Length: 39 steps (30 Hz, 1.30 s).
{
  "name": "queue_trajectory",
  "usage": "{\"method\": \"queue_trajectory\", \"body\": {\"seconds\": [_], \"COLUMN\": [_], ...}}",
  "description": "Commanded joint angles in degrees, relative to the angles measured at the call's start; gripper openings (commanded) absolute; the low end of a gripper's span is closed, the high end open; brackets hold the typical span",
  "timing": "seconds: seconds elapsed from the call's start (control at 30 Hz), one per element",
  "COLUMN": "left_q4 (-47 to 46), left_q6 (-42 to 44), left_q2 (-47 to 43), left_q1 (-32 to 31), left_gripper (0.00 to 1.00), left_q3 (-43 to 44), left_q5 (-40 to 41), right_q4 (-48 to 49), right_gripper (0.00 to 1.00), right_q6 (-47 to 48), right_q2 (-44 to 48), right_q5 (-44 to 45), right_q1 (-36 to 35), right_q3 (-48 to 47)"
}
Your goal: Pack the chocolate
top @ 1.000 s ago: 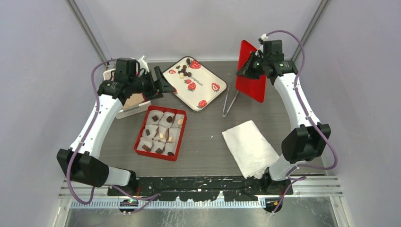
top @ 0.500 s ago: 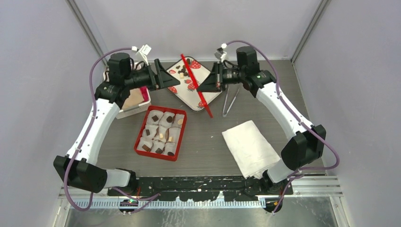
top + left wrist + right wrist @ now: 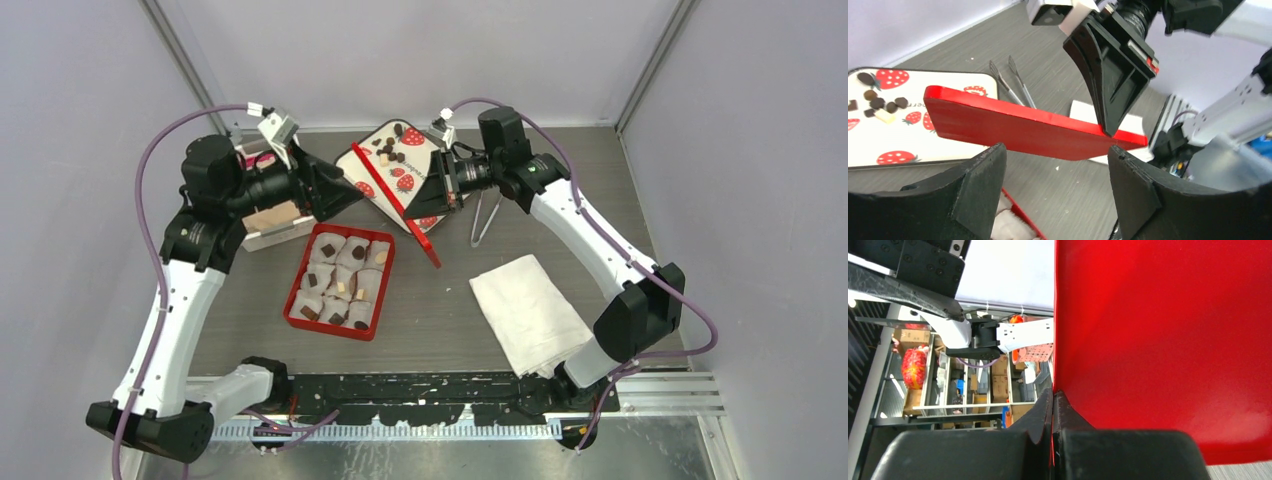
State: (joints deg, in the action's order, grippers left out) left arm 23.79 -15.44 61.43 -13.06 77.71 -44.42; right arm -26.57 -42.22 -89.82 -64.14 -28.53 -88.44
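looks like the closing-up stage to me. the right pincer (image 3: 437, 190) is clamped fully shut on one end of the red lid (image 3: 395, 205) and holds it in the air, tilted up on its edge, just behind the red box (image 3: 300, 272). the left pincer (image 3: 335, 190) is spread wide with nothing in it, pointed at the lid's long edge from behind the box's left side. it's close, but i see no contact.

chocolate (image 3: 327, 249) sits in the white paper cups inside the box, and every cup seems to have a piece. a few loose ones (image 3: 878, 102) lie on the strawberry tray (image 3: 418, 158) behind the box.

my guess for the next move: either the left pincer closes on the free end, or the lid gets turned flat and lined up over the box rim. it has to come down square or it'll snag a paper cup.

other stuff: tongs (image 3: 1021, 82) on the counter to the far right of the box, a white napkin (image 3: 528, 310) to its right, and a white tub (image 3: 270, 235) to its far left. nothing sits between lid and box.
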Motion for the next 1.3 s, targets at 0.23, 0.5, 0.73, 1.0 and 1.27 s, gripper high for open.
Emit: {"method": "queue_trajectory", "body": {"seconds": [0.23, 0.5, 0.73, 1.0, 1.27], "left_q4": [-2.9, 12.6, 11.8, 8.5, 5.9], "left_q6": [6.0, -24.4, -35.1, -39.6, -39.1], "left_q2": [-4.7, 11.5, 16.3, 19.2, 24.3], "left_q1": [0.0, 0.0, -3.2, -5.1, -8.5], "left_gripper": [0.79, 0.71, 0.76, 0.76, 0.76], "left_q3": [-0.4, 14.5, 10.8, 4.6, 4.6], "left_q5": [9.7, 15.2, 13.7, 12.0, 12.1], "right_q4": [-33.5, -24.5, -20.2, -18.0, -16.7], "right_gripper": [0.01, 0.01, 0.01, 0.01, 0.01], "right_q6": [23.4, 21.3, 22.5, 22.7, 22.5], "right_q2": [2.4, 7.2, 4.9, 2.8, 1.6], "right_q5": [31.7, 60.3, 72.8, 71.3, 69.3], "right_q1": [-1.5, -11.9, -18.6, -19.8, -20.4], "right_q3": [-11.0, -4.2, -2.6, -3.5, -4.0]}}
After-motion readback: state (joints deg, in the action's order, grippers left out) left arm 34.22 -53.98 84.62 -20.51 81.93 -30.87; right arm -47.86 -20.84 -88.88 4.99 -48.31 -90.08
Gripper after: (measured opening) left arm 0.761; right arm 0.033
